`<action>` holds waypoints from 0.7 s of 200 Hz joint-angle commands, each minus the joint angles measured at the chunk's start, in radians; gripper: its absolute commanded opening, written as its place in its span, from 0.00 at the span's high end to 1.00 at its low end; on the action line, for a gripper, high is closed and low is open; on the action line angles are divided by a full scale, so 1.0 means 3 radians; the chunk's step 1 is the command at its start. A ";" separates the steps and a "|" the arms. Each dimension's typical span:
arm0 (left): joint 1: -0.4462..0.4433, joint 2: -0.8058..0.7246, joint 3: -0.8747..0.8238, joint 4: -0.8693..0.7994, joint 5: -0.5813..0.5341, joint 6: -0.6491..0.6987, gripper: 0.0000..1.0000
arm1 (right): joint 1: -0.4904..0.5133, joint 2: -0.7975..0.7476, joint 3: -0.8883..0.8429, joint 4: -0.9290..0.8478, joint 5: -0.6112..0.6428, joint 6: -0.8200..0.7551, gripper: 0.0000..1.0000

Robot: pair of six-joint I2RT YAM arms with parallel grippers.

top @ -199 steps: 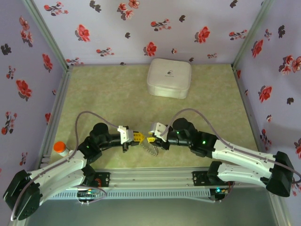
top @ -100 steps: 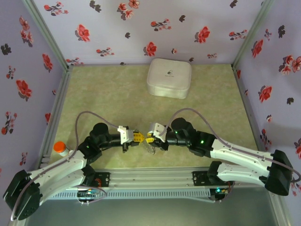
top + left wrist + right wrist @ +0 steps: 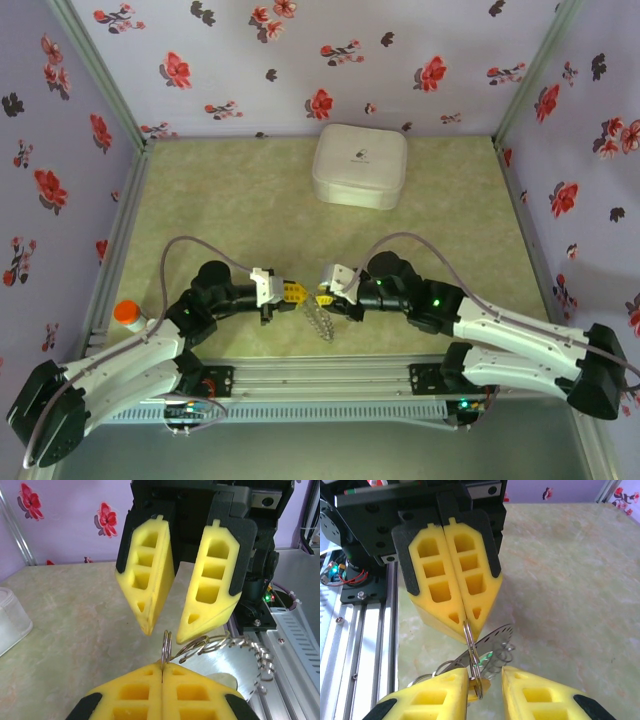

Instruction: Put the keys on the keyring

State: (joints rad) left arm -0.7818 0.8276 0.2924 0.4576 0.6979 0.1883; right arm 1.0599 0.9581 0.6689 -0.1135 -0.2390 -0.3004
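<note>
Near the near edge of the surface point(image 3: 210, 200), the left end effector point(image 3: 162, 667) pinches a thin metal loop of the keyring point(image 3: 166, 645), which the slightly spread right end effector point(image 3: 485, 674) straddles.

Grey keyring point(image 3: 319, 321), white box point(image 3: 360, 165), red-flowered lilac walls point(image 3: 250, 60), mottled green table point(image 3: 220, 200)

The keyring point(image 3: 164, 647) was thin bright wire – polished metal that caught the light. The left hand point(image 3: 162, 669) and the right hand point(image 3: 485, 676) both wore matt, spongy yellow pads point(image 3: 135, 692) backed with black plastic. The bench point(image 3: 220, 200) looked smooth, mottled pale green with a dull sheen – the white box point(image 3: 360, 165) was satiny plastic.
</note>
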 commanded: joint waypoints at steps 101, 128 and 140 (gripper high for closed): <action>-0.0012 0.0053 0.0038 0.0254 0.0128 -0.0101 1.00 | -0.0014 0.0230 0.0189 0.0055 -0.0168 -0.0058 0.88; -0.0012 0.0056 0.0040 0.0222 0.0061 -0.0097 0.99 | -0.0015 0.0236 0.0213 0.0049 -0.0148 -0.0054 0.96; -0.0014 0.0062 0.0042 0.0176 0.0003 -0.0098 0.83 | -0.0014 0.0232 0.0241 -0.0003 -0.0100 -0.0076 0.99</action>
State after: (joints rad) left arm -0.7807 0.8463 0.2924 0.4625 0.6983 0.1734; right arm 1.0599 1.0225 0.7006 -0.1230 -0.2741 -0.3138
